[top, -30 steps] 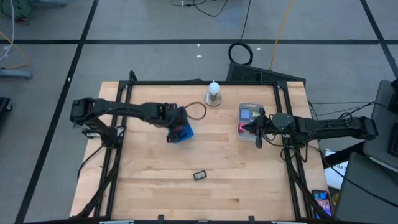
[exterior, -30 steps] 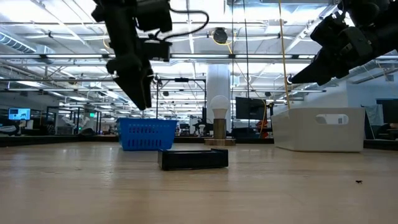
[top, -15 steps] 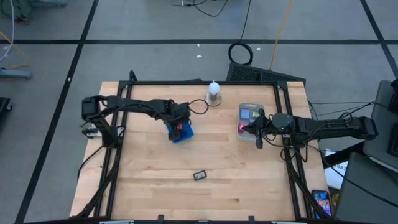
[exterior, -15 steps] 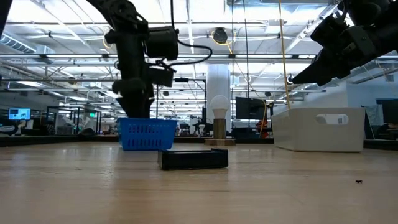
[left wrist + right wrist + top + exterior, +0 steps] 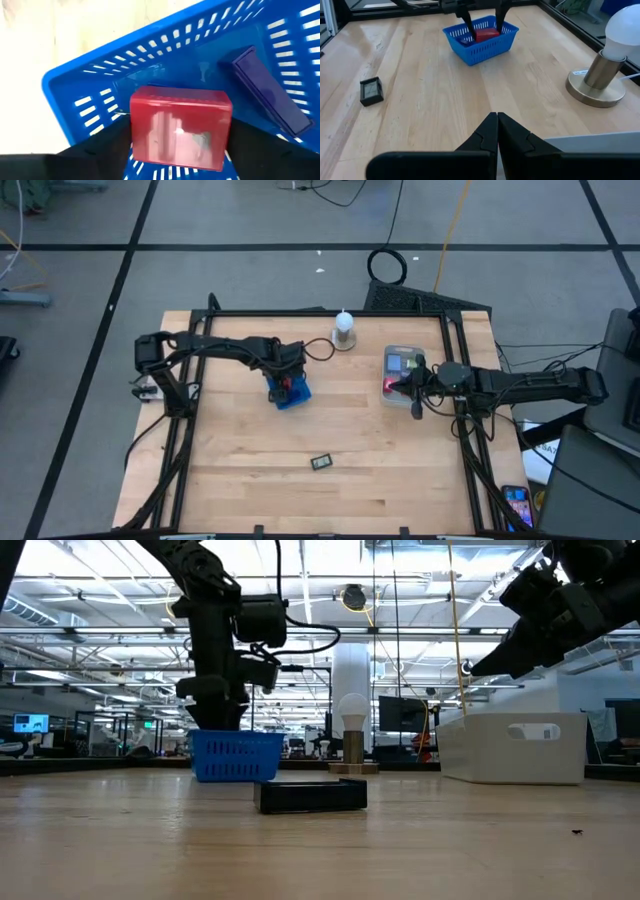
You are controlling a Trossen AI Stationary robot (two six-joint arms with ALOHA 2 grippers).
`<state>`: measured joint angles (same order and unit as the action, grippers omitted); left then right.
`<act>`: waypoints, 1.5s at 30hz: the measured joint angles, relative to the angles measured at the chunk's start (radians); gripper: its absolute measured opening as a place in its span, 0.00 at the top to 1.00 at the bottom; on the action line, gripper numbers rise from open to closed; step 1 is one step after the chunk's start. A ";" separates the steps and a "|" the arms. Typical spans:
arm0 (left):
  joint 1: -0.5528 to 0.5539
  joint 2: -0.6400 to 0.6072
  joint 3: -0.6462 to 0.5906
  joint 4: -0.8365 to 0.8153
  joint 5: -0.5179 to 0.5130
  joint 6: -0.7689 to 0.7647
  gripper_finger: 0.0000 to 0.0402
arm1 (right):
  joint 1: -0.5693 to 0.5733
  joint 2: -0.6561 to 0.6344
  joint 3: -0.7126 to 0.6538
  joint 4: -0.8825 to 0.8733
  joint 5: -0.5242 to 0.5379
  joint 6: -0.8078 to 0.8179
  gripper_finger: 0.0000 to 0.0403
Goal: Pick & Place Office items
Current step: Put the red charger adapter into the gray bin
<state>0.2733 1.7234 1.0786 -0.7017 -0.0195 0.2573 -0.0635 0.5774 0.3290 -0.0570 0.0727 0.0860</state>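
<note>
The left fingers (image 5: 95, 150) sit either side of a red block (image 5: 180, 127), closing on it, just inside the blue basket (image 5: 80, 85) near the counter's (image 5: 350, 430) middle; a dark blue piece (image 5: 267, 90) lies on the basket floor beside it. The right fingers (image 5: 497, 132) are pressed together, holding nothing, above a white bin (image 5: 400, 375). A dark grey block (image 5: 321, 462) lies alone nearer the front edge. A bulb (image 5: 607, 55) stands at the back.

Lighting is bright and even, from ceiling strip lights visible behind the blue slotted plastic basket (image 5: 236, 755) in the low view. Glare washes out the pale wooden table (image 5: 45, 45) beside that basket in the left wrist view. There the glossy red rectangular block (image 5: 180, 127) inside the basket reads soft, with a sheen on its face.
</note>
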 joint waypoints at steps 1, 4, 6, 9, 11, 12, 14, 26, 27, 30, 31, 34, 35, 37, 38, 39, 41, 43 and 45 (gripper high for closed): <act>0.000 -0.002 0.000 0.000 -0.002 0.001 0.31 | 0.000 0.000 0.000 -0.001 0.000 0.000 1.00; 0.000 -0.009 0.000 -0.006 -0.007 0.004 0.37 | 0.000 0.000 0.000 -0.005 0.000 0.000 1.00; -0.001 -0.023 0.000 -0.003 -0.007 0.008 0.37 | 0.000 0.000 0.000 -0.005 0.000 0.000 1.00; -0.009 -0.055 0.000 -0.001 -0.007 0.019 0.37 | 0.000 0.000 0.000 -0.007 -0.016 -0.001 1.00; -0.020 -0.090 0.000 0.002 -0.005 0.030 0.37 | 0.000 0.000 0.000 -0.012 -0.054 -0.017 1.00; -0.027 -0.112 0.000 0.007 -0.004 0.031 0.37 | 0.000 0.000 0.000 -0.015 -0.076 -0.024 1.00; -0.042 -0.164 0.000 0.022 0.003 0.031 0.37 | 0.000 0.000 0.000 -0.020 -0.080 -0.027 1.00; -0.210 -0.481 0.000 0.283 0.133 -0.015 0.37 | 0.000 0.034 0.000 0.100 -0.178 -0.021 0.99; -0.230 -0.492 0.000 0.305 0.131 -0.023 0.37 | 0.000 0.045 0.000 0.130 -0.179 -0.020 0.99; -0.295 -0.510 0.000 0.354 0.098 -0.048 0.37 | 0.012 0.090 0.000 0.241 -0.176 -0.055 0.98; -0.316 -0.512 0.000 0.382 0.089 -0.061 0.37 | 0.021 0.107 0.000 0.280 -0.175 -0.082 0.97; -0.363 -0.512 0.000 0.460 0.068 -0.110 0.37 | 0.058 0.167 0.000 0.431 -0.174 -0.169 0.93; -0.375 -0.512 0.000 0.482 0.055 -0.129 0.37 | 0.074 0.184 0.000 0.473 -0.170 -0.199 0.90; -0.390 -0.512 0.000 0.518 0.027 -0.175 0.37 | 0.115 0.220 0.000 0.556 -0.138 -0.267 0.85; -0.394 -0.512 0.000 0.533 0.017 -0.201 0.37 | 0.138 0.233 0.000 0.580 -0.109 -0.307 0.81; -0.396 -0.511 0.000 0.548 0.013 -0.229 0.37 | 0.162 0.246 0.000 0.602 -0.079 -0.351 0.78; -0.400 -0.501 0.000 0.586 0.011 -0.273 0.37 | 0.213 0.276 0.000 0.651 -0.011 -0.441 0.70; -0.402 -0.491 0.000 0.608 0.012 -0.304 0.37 | 0.266 0.310 0.000 0.707 0.056 -0.534 0.61; -0.402 -0.472 0.000 0.655 0.017 -0.328 0.37 | 0.323 0.349 0.015 0.758 0.132 -0.634 0.52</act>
<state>-0.1287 1.2512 1.0786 -0.0470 -0.0029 -0.0708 0.2598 0.9266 0.3443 0.7009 0.2048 -0.5480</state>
